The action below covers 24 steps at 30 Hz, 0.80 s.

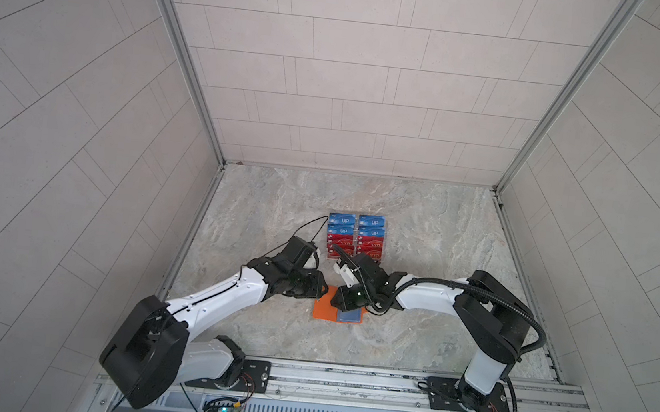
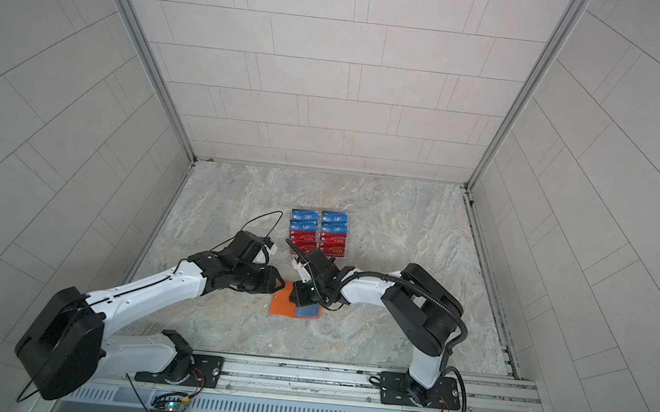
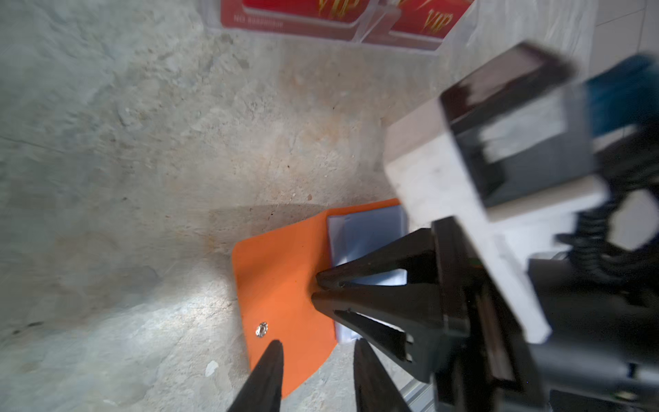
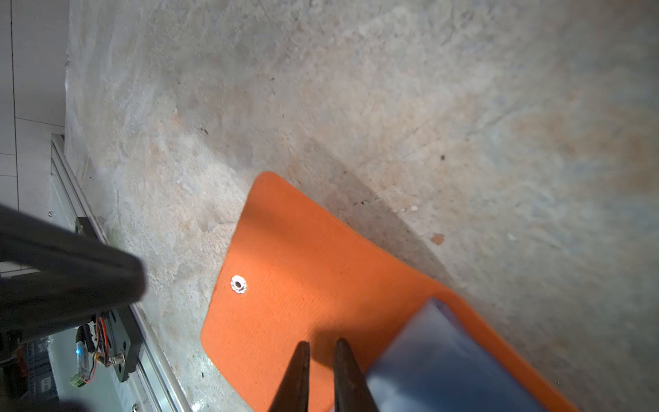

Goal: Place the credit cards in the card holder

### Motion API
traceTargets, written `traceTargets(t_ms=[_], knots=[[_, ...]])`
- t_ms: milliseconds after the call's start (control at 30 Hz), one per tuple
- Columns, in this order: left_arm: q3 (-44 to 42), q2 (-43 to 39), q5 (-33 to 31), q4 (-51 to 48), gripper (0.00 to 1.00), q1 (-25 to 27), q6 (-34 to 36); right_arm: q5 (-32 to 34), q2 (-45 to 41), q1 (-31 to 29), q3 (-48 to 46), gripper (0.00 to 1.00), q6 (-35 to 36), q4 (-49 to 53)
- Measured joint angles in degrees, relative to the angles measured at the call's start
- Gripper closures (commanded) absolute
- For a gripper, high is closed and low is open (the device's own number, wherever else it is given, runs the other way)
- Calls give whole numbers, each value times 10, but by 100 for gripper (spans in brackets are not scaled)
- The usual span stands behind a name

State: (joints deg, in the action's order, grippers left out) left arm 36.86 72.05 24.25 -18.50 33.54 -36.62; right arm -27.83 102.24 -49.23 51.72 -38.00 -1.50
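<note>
The right gripper (image 4: pixel 322 356) is bearing down on the open card holder (image 4: pixel 303 257). Its jaws are drawn almost together where the orange cover meets the plastic sleeves (image 3: pixel 367 228), apparently pinning the booklet flat so it is not folding shut. Whether the tips are nipping a sleeve edge cannot be told. The left gripper (image 3: pixel 317 344) is hovering over the holder's snap-side edge, jaws parted with nothing between them. It seems to be waiting to steady the flap near the metal snap (image 3: pixel 262 329). On the holder's sleeve side only plain blue-grey plastic is showing, with no card seen tucked in. Beyond the holder, on the side away from the arms' bases, the credit cards (image 1: pixel 356 235) — blue rows behind red — are standing in a clear tiered stand (image 3: pixel 371 21). They are leaning in steps, so each upper edge is offering itself to a pinch. The stand is sitting well apart from the holder, leaving both arms room to work over the booklet.
</note>
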Motion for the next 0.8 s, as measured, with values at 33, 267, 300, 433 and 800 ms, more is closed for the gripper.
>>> traceTargets(t_ms=[33,267,300,433,800], knots=[[-8,7,1,10,68,0,-7,0,-3,0,-2,83,-2,0],[-38,44,3,90,71,3,-50,-1,-74,9,-26,83,-17,14],[-38,47,3,100,71,3,-54,0,-82,11,-28,84,-17,16],[-39,56,3,122,71,4,-59,20,-115,25,-57,86,-10,37],[-40,98,-21,126,71,37,-47,68,-149,52,-119,87,7,82]])
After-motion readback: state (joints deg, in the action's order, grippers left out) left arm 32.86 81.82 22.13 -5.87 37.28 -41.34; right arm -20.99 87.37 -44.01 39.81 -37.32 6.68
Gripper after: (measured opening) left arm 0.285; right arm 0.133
